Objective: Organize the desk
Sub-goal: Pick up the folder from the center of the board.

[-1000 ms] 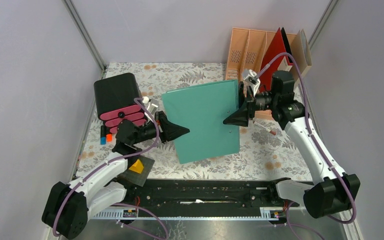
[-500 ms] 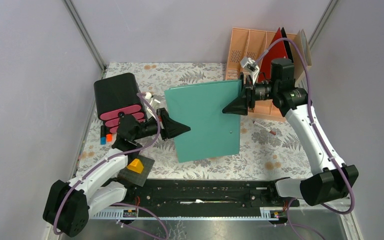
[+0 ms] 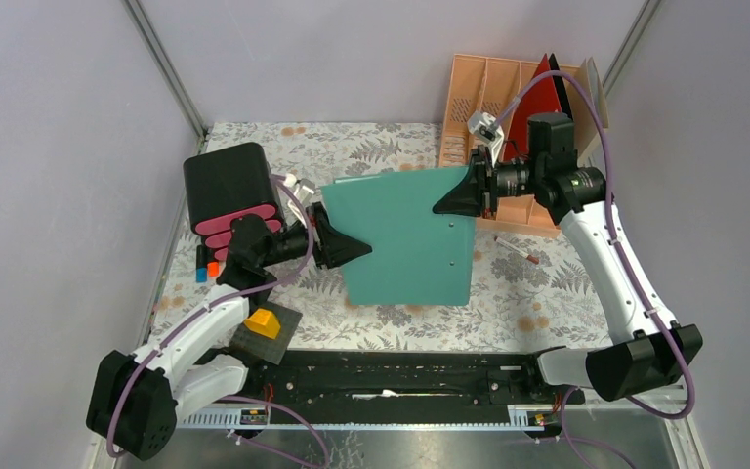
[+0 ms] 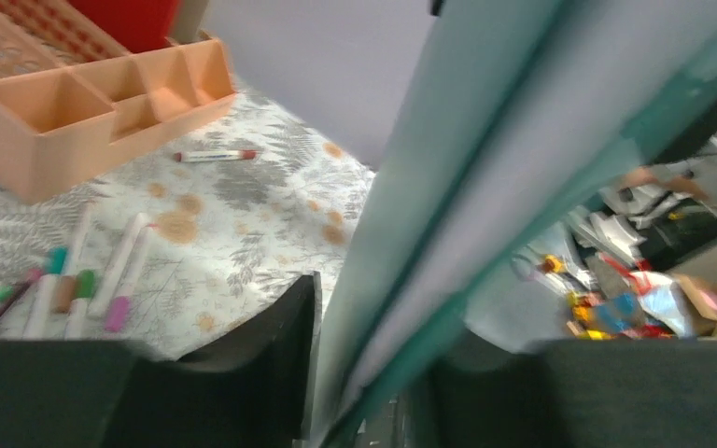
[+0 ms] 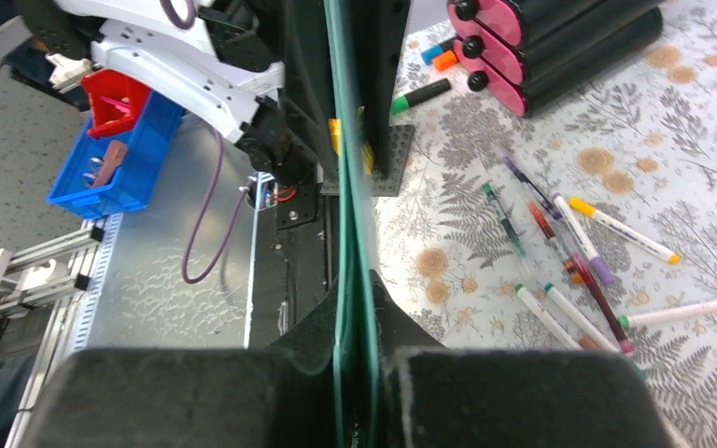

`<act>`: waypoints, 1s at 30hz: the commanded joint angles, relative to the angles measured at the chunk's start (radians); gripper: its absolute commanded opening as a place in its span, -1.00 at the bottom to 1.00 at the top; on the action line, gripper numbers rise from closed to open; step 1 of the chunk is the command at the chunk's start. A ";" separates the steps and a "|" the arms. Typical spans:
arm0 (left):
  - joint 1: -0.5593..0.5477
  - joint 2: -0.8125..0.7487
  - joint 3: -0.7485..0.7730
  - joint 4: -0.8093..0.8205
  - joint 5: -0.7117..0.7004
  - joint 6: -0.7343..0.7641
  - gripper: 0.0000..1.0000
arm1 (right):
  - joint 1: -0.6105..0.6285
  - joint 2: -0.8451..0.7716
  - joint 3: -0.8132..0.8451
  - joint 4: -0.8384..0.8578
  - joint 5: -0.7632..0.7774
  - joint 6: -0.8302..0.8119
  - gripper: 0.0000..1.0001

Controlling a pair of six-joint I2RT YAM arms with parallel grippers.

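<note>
Right fingers (image 3: pixel 459 198) clamp the raised teal folder (image 3: pixel 410 244); left fingers (image 3: pixel 342 250) straddle its other edge, grip unclear.

The folder (image 3: pixel 410 234) is hanging over the middle of the desk (image 3: pixel 547 303), the left gripper (image 3: pixel 356 252) at its left edge, the right gripper (image 3: pixel 446 205) at its far right corner. Markers (image 5: pixel 560 243) are lying scattered beneath it. The drawer box (image 3: pixel 227 181) is sitting to its left, the file rack (image 3: pixel 479 93) is standing at the far right corner, and a pen (image 3: pixel 516 251) is lying just before that rack.
</note>
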State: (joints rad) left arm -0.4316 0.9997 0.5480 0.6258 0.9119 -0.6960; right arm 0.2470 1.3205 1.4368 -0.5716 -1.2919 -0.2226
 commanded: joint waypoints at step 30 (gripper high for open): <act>0.080 -0.239 0.231 -0.921 -0.754 0.464 0.97 | -0.283 -0.167 0.008 0.450 1.044 0.273 -1.00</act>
State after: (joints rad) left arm -0.3588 0.7784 0.7746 -0.3141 0.1940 -0.2600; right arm -0.0265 1.1648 1.4181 -0.2527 -0.4034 0.0040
